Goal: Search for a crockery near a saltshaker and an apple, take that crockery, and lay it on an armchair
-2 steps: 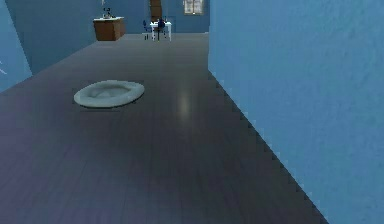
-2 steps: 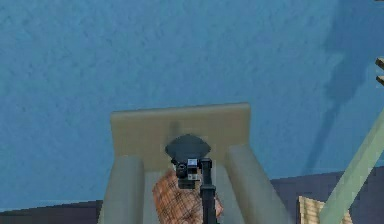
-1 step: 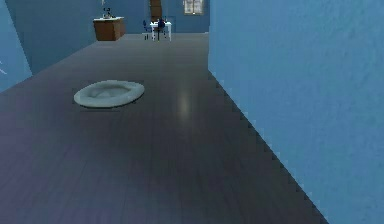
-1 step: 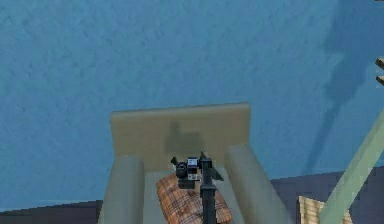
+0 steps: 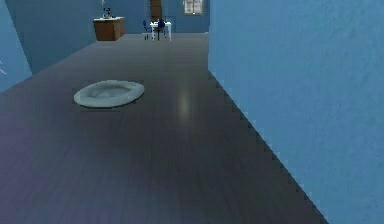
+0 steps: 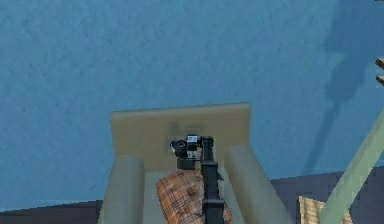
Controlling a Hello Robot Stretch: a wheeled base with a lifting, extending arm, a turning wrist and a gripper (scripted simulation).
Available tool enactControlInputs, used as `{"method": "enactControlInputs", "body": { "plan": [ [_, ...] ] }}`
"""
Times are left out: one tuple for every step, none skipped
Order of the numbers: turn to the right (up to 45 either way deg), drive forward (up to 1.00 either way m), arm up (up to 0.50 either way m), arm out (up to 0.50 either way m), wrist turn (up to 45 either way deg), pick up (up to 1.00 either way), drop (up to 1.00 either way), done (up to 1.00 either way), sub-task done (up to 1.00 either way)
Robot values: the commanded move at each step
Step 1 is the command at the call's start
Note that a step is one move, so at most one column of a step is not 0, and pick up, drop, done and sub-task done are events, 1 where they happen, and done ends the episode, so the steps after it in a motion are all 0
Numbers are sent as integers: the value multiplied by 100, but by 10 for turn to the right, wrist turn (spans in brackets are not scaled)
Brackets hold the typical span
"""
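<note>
Aiming at the armchair (image 6: pixel 180 121), I should lower my gripper (image 6: pixel 184 150) slowly and clear of the cushion (image 6: pixel 181 198), though I cannot tell whether my fingers hold anything.

blue wall (image 5: pixel 300 100), dark floor (image 5: pixel 150 160), brown cabinet (image 5: pixel 110 28) far off, plaid cushion (image 6: pixel 178 196).

Dark wood-plank floor (image 5: pixel 190 150) carries a faint sheen; blue wall (image 5: pixel 300 80) looks matt; armchair (image 6: pixel 150 125) smooth, its checked cushion (image 6: pixel 177 198) cloth.
</note>
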Motion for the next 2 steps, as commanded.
{"method": "enactControlInputs", "body": {
  "plan": [
    [0,0,0,-8,0,0,0,0,0],
    [0,0,0,0,0,0,0,100,0]
  ]
}}
